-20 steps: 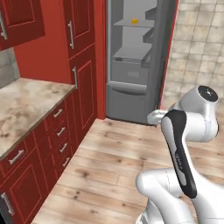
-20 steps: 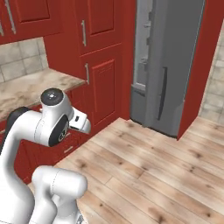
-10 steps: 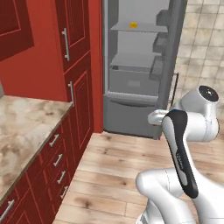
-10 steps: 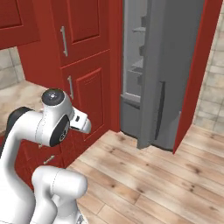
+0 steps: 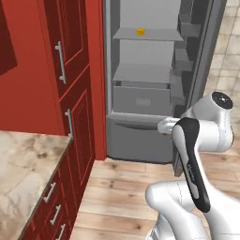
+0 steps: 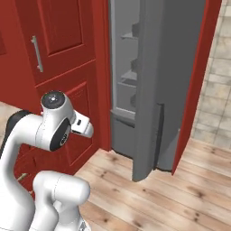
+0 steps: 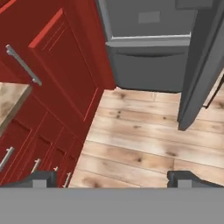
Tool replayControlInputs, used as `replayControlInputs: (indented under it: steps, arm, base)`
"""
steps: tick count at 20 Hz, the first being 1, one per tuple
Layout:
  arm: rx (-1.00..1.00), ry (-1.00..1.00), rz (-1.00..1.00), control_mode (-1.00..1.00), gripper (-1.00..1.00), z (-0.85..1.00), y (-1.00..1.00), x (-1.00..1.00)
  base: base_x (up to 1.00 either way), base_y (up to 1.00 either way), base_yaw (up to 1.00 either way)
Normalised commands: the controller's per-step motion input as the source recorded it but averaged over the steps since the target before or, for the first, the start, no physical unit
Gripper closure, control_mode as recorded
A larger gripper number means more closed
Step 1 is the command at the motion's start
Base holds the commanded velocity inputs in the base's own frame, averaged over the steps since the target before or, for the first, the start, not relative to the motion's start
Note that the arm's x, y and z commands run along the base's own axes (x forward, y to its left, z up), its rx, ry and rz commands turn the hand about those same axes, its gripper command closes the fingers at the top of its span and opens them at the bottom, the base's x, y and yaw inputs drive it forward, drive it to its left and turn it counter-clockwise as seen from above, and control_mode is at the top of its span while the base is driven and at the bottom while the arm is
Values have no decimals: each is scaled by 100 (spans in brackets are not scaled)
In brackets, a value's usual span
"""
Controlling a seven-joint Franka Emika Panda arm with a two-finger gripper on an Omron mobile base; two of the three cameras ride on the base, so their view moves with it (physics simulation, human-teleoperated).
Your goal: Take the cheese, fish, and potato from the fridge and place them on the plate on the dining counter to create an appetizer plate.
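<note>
Red cabinetry (image 5: 70,84) flanks the open fridge (image 5: 140,84) ahead of me, with wood plank flooring (image 7: 144,144) between my base and its lower drawer (image 5: 140,101). On the upper shelf (image 5: 147,34) I can make out one small orange-yellow piece, which I take to be the cheese (image 5: 140,32); I cannot spot the fish or the potato from here. The fridge door (image 6: 153,90) stands swung out to the right, its edge close to my arm's path. My gripper (image 7: 112,178) hangs low and points down at the floor, its fingertips (image 7: 41,178) spread as wide as they go, with nothing between them. I judge this step to be the approach, so nothing has been collected yet. To do it well I would square the base up to the fridge opening, stopping short of the drawer front, then raise the hand and level it toward that upper shelf before reaching in. I'd keep the elbow away from the door and come at the wedge from the front, jaws straddling its narrower sides.
</note>
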Motion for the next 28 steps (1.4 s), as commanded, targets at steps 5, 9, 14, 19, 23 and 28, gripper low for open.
replayControlInputs:
  steps: [5,9,14,19,23,28]
  arm:
    - [0,0,0,100,-100,0,0,0]
    - [0,0,0,100,-100,0,0,0]
    - [0,0,0,100,-100,0,0,0]
    - [0,0,0,100,-100,0,0,0]
    - [0,0,0,100,-100,0,0,0]
    - [0,0,0,100,-100,0,0,0]
  base:
    - [100,5,-17]
    - [96,48,-16]
    - [91,51,-18]
    - [61,0,-27]
    - [59,-17,-28]
    - [80,19,-27]
